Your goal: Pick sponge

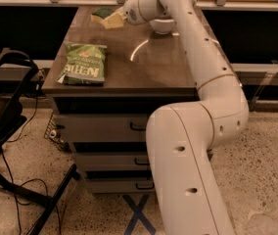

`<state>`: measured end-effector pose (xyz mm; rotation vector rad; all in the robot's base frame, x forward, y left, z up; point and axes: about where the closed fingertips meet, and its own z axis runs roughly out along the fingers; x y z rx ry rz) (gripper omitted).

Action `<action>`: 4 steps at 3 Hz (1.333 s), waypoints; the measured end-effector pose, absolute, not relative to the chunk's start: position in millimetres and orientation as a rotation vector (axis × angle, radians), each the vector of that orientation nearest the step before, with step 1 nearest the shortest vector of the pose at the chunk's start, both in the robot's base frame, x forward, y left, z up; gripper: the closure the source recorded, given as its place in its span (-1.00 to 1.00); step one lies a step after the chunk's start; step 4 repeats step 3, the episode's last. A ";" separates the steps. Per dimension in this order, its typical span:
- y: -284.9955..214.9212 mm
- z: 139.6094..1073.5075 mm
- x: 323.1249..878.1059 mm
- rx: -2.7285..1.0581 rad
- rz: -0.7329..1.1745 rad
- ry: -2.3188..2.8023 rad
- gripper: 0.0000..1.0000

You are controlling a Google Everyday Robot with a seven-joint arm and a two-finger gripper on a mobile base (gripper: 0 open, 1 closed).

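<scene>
- The sponge (103, 13) is seen as a small blocky rectangle, with a dark green scouring face on top and soft yellow foam under it.
- It's found right at the tip of the jaws, on their far side from the arm, over the back corner of the desk (163, 67).
- Its long axis is laid roughly along the desk's back edge, with the yellow side turned toward the camera. Whether it's resting flat or lifted can't really be told.
- The gripper (118, 17) is stretched out nearly level above the desk. How the jaws stand, apart or clamped, can't be made out tbh.
- The arm (197, 48) is made of smooth white rounded shells. It's raised from a fat lower link in front, bent at an elbow beside the desk, then reached away across the top.
- A flat crinkly green snack bag (84, 65) is laid well short of the jaws, toward the camera.
- The desk top is glossy brown, and drawers (104, 127) are stacked below it.
</scene>
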<state>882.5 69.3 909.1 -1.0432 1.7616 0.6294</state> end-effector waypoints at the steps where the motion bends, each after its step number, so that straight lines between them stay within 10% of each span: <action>1: 1.0 952.9 854.7 -1.041 0.582 1.772 1.00; 4: -91.5 1022.5 815.4 -0.977 0.491 1.737 1.00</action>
